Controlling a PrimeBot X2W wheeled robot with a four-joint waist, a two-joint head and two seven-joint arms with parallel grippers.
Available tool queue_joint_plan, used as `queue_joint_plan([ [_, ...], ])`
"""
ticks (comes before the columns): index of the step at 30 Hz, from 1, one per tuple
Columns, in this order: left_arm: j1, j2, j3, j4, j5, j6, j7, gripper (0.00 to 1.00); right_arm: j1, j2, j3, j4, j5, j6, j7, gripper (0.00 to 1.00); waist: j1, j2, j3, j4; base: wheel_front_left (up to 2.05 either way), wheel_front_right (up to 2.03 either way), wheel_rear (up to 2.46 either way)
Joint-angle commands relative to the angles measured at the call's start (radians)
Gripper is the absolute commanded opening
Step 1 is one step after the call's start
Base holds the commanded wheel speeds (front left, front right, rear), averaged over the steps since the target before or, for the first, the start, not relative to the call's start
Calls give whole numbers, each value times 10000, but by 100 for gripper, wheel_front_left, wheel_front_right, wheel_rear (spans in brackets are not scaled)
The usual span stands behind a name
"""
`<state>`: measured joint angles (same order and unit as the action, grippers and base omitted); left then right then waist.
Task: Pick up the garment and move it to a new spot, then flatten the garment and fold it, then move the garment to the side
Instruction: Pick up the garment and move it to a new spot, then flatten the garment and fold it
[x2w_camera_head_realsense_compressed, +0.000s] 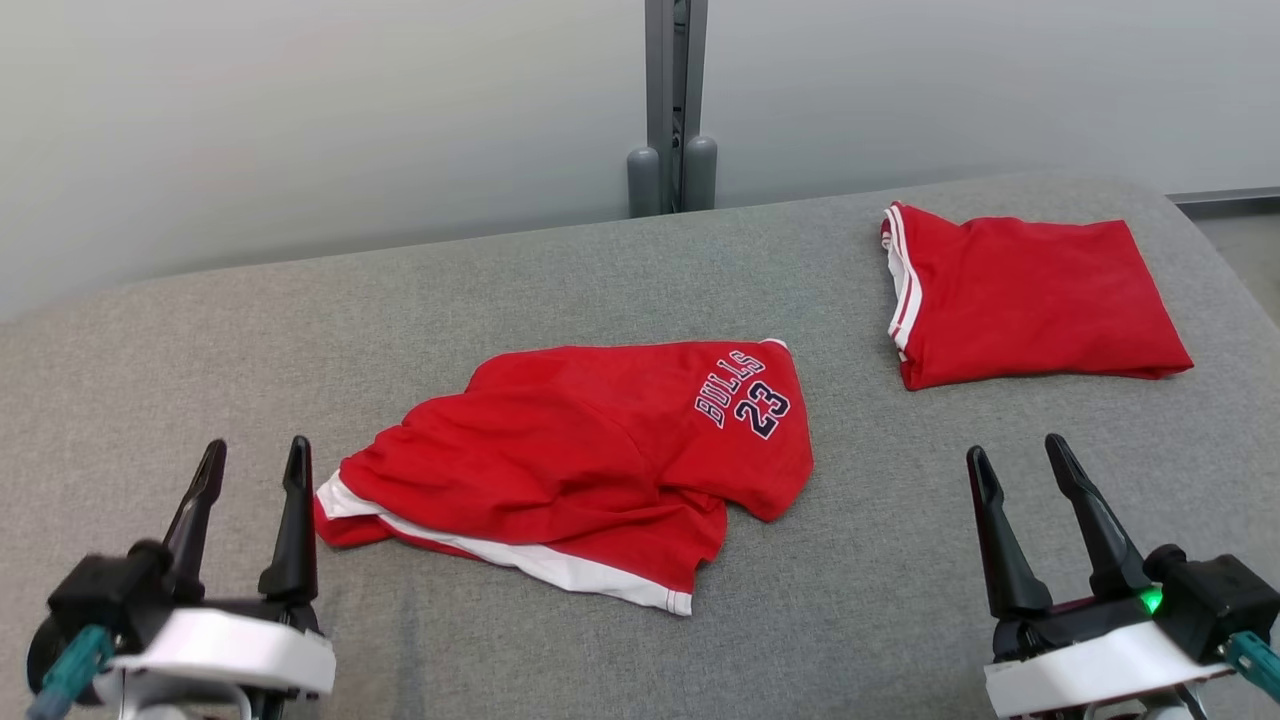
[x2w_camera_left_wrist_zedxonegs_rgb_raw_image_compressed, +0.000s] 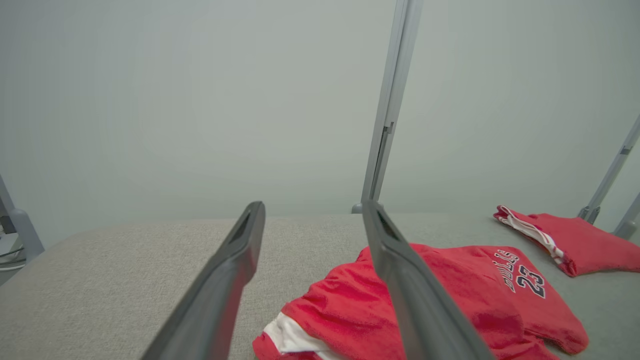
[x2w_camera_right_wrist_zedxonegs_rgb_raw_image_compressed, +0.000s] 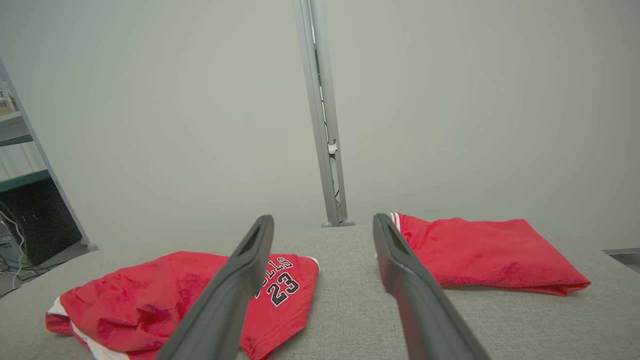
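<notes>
**A:** Red cloth, rumpled. Is that the jersey?

**B:** Yes. It lies in a loose heap near the middle of the grey pad. White trim shows along its near edge, and "BULLS 23" is printed on its far right part, running sideways.

**A:** Does anything hold it?

**B:** No. The left gripper hovers just beside the jersey's left end, its fingers spread with nothing between them. In the head view it stands clear of the cloth.

**A:** And the other one?

**B:** The right gripper is spread wide too, and empty. It is over bare pad, well off to the jersey's right.

**A:** What else is on the pad?

**B:** A second red garment, folded into a neat rectangle with white-striped trim at its left edge. It lies at the far right of the pad, apart from the jersey and beyond the right gripper.

**A:** And behind?

**B:** A grey post stands at the pad's far edge, against a pale wall.
</notes>
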<state>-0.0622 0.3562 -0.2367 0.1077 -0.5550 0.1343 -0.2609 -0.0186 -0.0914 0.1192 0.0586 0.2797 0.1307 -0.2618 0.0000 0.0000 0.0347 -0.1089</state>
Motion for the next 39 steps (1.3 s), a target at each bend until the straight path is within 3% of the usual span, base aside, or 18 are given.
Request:
queue_joint_plan([
  [1, 437, -186, 334, -348, 248, 106, -41, 100, 164, 32, -80, -109, -109, 2, -44, 100, 0, 0, 46, -12, 0, 0, 0],
  [13, 1561, -1379, 1314, -1026, 1569, -364, -49, 100, 502, 44, -320, -448, -261, 4, -42, 100, 0, 0, -88, -30, 0, 0, 0],
  [31, 1619, -1966, 1925, -740, 2228, -820, -51, 100, 429, -116, 112, -91, -101, 2, -44, 100, 0, 0, -222, 289, 0, 0, 0],
  [35, 1555, -2054, 1954, -691, 2275, -900, -51, 100, 308, -226, 739, 297, 180, 4, -40, 100, 0, 0, -187, 373, 0, 0, 0],
  [39, 1296, -2164, 1830, -605, 2350, -1028, -51, 100, -300, -349, 1850, 1643, 647, 2, 670, 100, 0, 0, -64, 726, 0, 0, 0],
])
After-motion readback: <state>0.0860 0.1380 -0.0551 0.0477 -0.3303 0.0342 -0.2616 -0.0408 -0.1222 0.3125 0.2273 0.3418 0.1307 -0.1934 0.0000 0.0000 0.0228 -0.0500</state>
